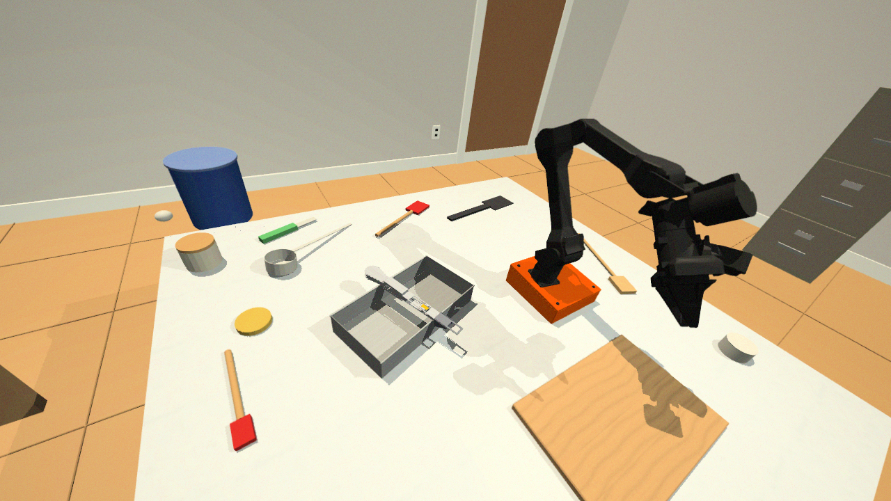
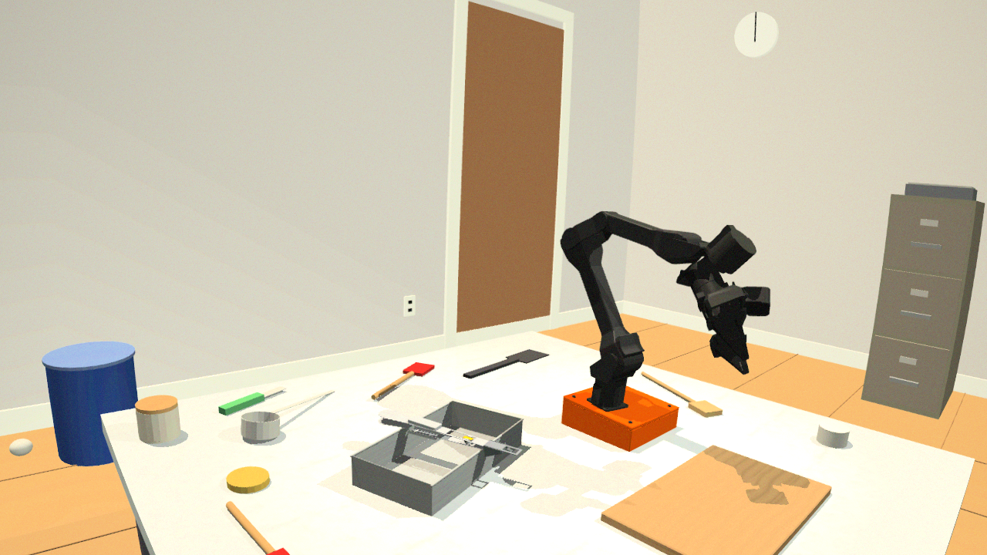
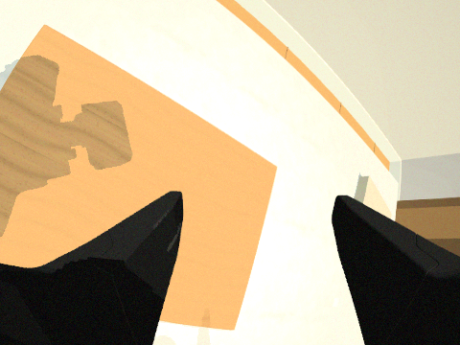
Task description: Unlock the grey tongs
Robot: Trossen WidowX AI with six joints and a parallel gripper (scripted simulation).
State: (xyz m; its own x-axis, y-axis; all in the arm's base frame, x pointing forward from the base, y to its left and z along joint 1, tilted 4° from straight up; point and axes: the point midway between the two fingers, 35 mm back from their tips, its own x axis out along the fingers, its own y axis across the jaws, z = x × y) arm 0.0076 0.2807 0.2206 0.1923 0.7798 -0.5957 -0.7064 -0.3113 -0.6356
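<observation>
One gripper is pointing down in the air, its two fingers standing partway open, a little past half, and holding nothing. One wooden board is lying flat on the table, showing past the fingers in the wrist view, with the arm's shadow falling across it. One orange base is carrying the one arm.

Farther out, one pair of grey tongs is resting across one roasting tin, well apart from the fingers and on the other side of the base from them. Two red-headed spatulas, one black spatula and one pale wooden spatula are lying on the table. One saucepan, one yellow disc and one green-handled tool are sitting beyond the tin.
</observation>
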